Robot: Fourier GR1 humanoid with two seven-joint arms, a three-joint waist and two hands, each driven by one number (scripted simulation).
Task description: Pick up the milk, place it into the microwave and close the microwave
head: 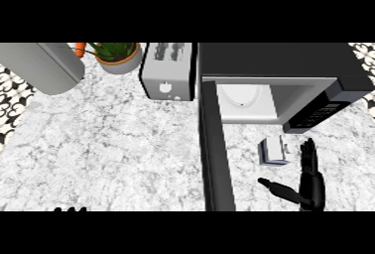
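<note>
The milk [275,151], a small white and blue carton, stands on the marble counter just in front of the microwave [285,64]. The microwave's door [215,149] is swung wide open toward me, and its white inside with a round plate [242,96] shows. My right hand [311,173] is open beside the carton's right side, fingers straight and pointing away from me, thumb spread to the left below the carton, apart from it. Only the fingertips of my left hand [70,209] show at the lower left edge.
A toaster [168,69] stands left of the microwave. A potted plant [117,55] and a carrot [81,48] sit at the back left beside a large grey object [40,67]. The counter [110,149] stretches left of the door.
</note>
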